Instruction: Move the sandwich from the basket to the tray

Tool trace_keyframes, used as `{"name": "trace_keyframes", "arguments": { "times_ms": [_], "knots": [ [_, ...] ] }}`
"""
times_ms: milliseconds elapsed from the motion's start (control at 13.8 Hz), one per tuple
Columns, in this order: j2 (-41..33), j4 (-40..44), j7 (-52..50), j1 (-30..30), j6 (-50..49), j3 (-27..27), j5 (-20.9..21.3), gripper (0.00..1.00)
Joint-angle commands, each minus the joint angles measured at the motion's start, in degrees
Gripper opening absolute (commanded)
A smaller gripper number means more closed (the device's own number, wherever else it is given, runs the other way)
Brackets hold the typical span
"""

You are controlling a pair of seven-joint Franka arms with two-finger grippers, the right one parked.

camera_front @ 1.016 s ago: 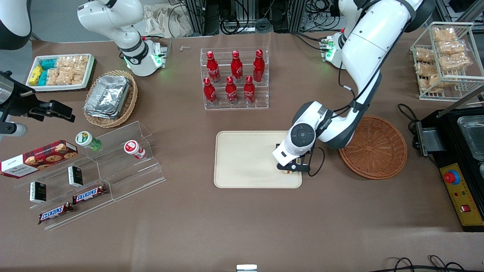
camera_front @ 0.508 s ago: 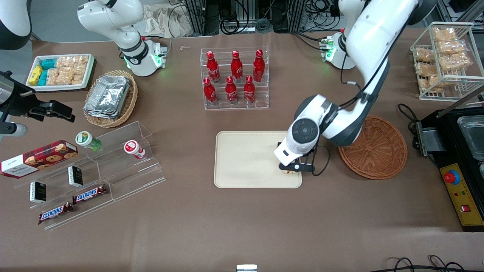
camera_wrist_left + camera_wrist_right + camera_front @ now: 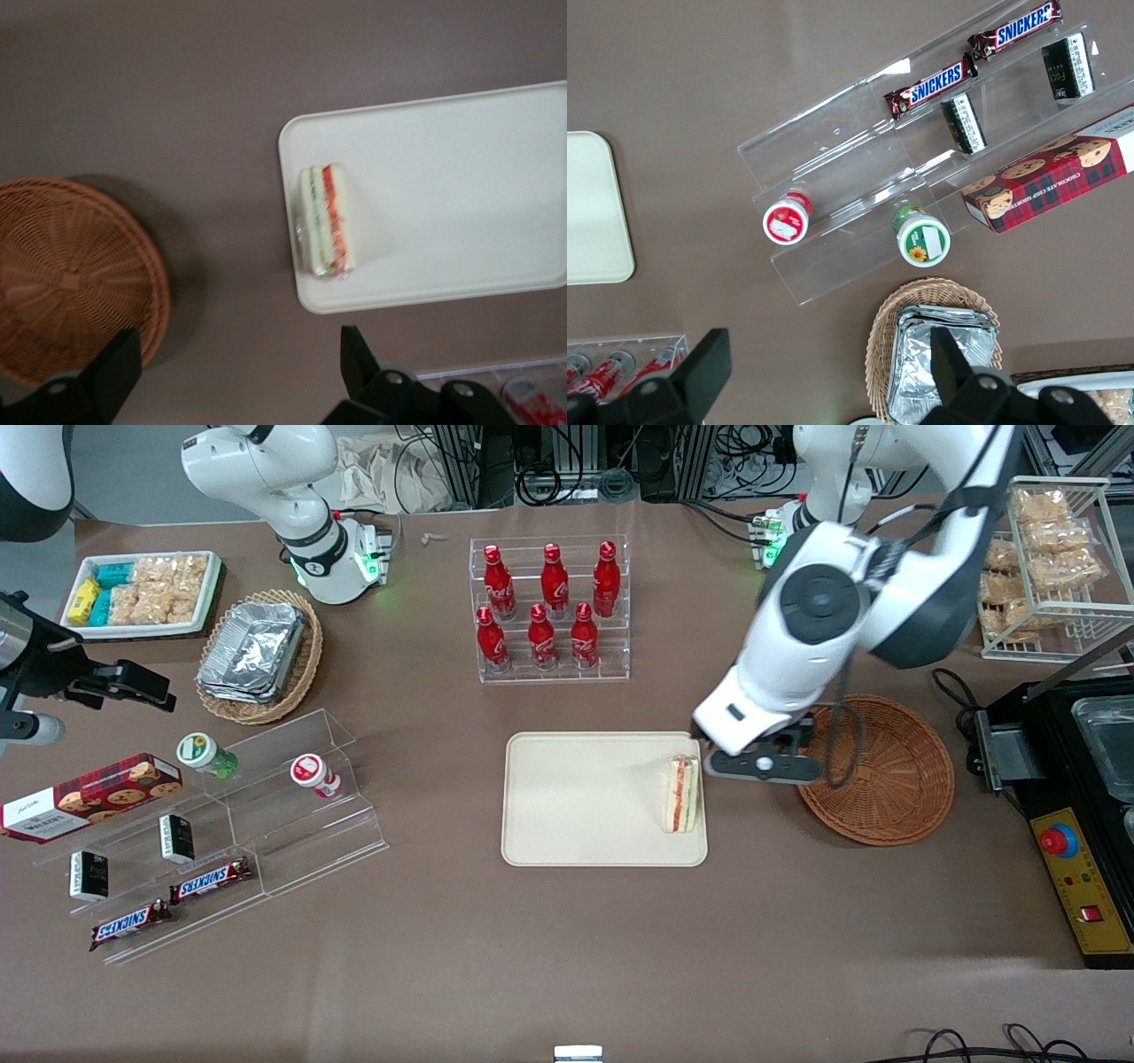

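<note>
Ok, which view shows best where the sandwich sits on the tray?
The left wrist view: the sandwich lies whole on the tray, close to the middle of one edge, with the open gripper well clear of it. The front view shows it smaller, beside the arm. The right wrist view catches only a bare tray edge.

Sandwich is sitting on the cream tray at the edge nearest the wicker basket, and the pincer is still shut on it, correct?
Not quite. The sandwich does sit on the tray at the edge nearest the basket, but the pincer is open and holds nothing; it is raised clear above the table between tray and basket. The left wrist view shows the fingers spread apart with the sandwich lying free below.
</note>
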Motion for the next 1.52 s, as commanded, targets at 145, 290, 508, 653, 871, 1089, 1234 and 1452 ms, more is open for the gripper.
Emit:
{"name": "trace_keyframes", "arguments": {
  "times_ms": [145,290,508,653,871,1089,1234,1452],
  "knots": [
    [-5.62,1.75,9.16,6.89,-6.50,3.14,-4.08,1.00],
    [-9.04,1.06,11.88,4.97,-6.86,10.69,-7.49,1.00],
    [-11.16,0.52,17.87,3.99,-9.32,16.95,-8.04,1.00],
    [-11.87,0.70,16.04,2.85,-9.85,17.32,-8.04,1.00],
    [-11.52,1.23,8.49,0.39,-9.94,16.70,-7.42,1.00],
    [-11.96,1.31,8.56,0.39,-10.38,15.21,-7.33,1.00],
    [-12.57,1.31,8.56,0.39,-12.83,14.42,-6.98,1.00],
    [-14.77,-0.26,8.47,0.47,-13.81,14.42,-6.81,1.00]
  ]
}}
